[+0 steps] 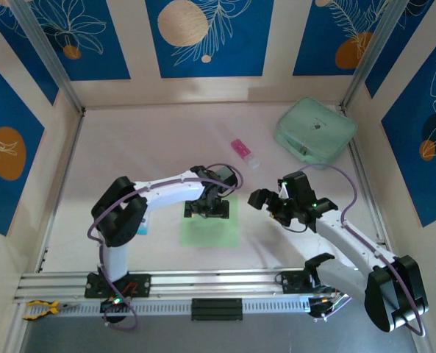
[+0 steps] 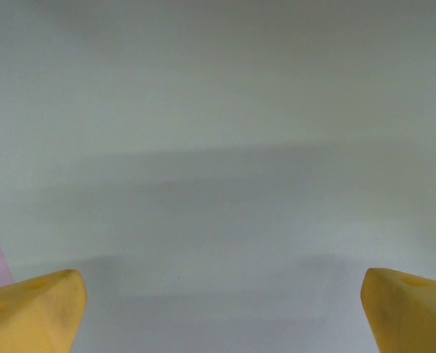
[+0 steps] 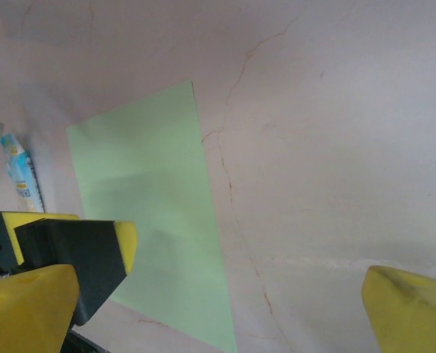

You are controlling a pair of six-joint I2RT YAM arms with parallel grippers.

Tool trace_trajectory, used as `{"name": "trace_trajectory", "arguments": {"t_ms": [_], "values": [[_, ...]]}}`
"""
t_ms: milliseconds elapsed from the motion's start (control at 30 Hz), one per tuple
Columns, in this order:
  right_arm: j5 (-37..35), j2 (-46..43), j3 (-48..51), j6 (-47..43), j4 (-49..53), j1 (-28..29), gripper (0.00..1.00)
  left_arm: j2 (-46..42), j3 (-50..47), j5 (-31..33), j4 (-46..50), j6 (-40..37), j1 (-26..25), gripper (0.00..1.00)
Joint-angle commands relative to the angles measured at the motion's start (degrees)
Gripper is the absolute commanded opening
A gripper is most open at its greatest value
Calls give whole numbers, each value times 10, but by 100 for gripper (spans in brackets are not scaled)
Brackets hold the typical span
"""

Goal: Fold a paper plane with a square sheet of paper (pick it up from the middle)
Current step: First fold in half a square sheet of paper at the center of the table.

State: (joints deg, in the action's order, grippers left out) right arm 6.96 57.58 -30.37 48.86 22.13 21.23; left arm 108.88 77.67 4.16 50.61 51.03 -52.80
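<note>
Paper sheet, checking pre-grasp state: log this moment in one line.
sheet: flat, unfolded | left gripper: open, over sheet | right gripper: open, right of sheet

Soft overhead light fills the top view, brightest on the far pale pink tabletop (image 1: 151,140), with faint shadows under the arms. In the left wrist view a grey shadow band crosses the washed-out pale lime-green square sheet of paper (image 2: 218,95); the yellow pads (image 2: 34,312) of the left tool (image 2: 221,316) look blurred
</note>
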Motion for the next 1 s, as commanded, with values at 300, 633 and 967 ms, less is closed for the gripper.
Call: {"name": "trace_trajectory", "arguments": {"t_ms": [300, 633, 967], "values": [[98, 0, 13, -31, -35, -2, 99, 36, 21, -1, 19, -54, 2, 96], [90, 22, -3, -33, -11, -2, 99, 44, 12, -10, -2, -44, 6, 97], [91, 28, -2, -27, -9, -1, 99, 52, -17, -16, -36, -35, 10, 96]]}}
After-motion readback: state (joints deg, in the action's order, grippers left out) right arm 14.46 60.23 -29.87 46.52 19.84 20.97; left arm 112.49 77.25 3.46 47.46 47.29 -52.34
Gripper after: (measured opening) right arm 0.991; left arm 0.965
